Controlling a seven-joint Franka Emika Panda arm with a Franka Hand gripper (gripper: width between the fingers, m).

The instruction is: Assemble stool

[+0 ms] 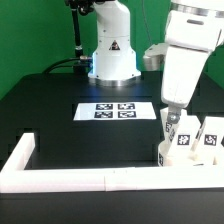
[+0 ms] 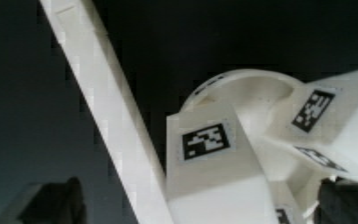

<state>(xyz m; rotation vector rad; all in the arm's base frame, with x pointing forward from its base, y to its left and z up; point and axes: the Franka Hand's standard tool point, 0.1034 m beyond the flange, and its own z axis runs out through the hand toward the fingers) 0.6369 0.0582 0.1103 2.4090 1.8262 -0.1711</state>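
Note:
My gripper hangs low over the stool parts at the exterior view's right, just behind the border wall. The round white seat lies by the wall. White leg blocks with black-and-white tags stand crowded on the seat. In the wrist view a tagged leg block rises between my two dark fingers, with the seat behind it. The jaws stand wide apart and the left finger is clear of the block. My gripper is open.
The long white border wall runs along the front and turns up at the exterior view's left; it crosses the wrist view between the left finger and the leg block. The marker board lies mid-table. The robot base stands behind.

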